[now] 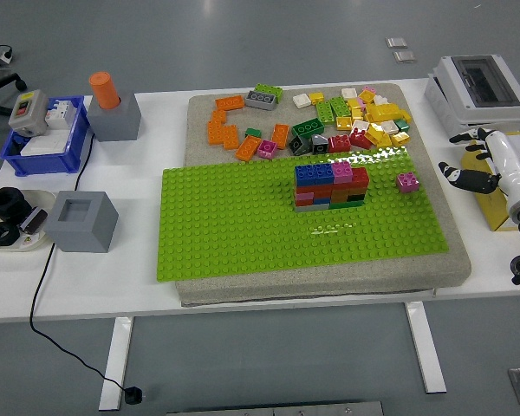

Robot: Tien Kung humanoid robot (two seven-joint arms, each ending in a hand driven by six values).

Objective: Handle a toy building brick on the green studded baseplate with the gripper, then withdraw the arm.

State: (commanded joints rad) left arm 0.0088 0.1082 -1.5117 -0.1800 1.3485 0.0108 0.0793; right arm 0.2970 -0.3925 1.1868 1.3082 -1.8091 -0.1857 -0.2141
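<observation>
The right hand point(471, 165) hangs off past the mat's right edge, over bare desk point(243, 295), fingers loosely spread and holding nothing. On the green baseplate point(243, 230), the stacked bricks point(331, 186) stand near its far edge, a lone pink brick point(407, 181) just right of them, open studs all around.
</observation>
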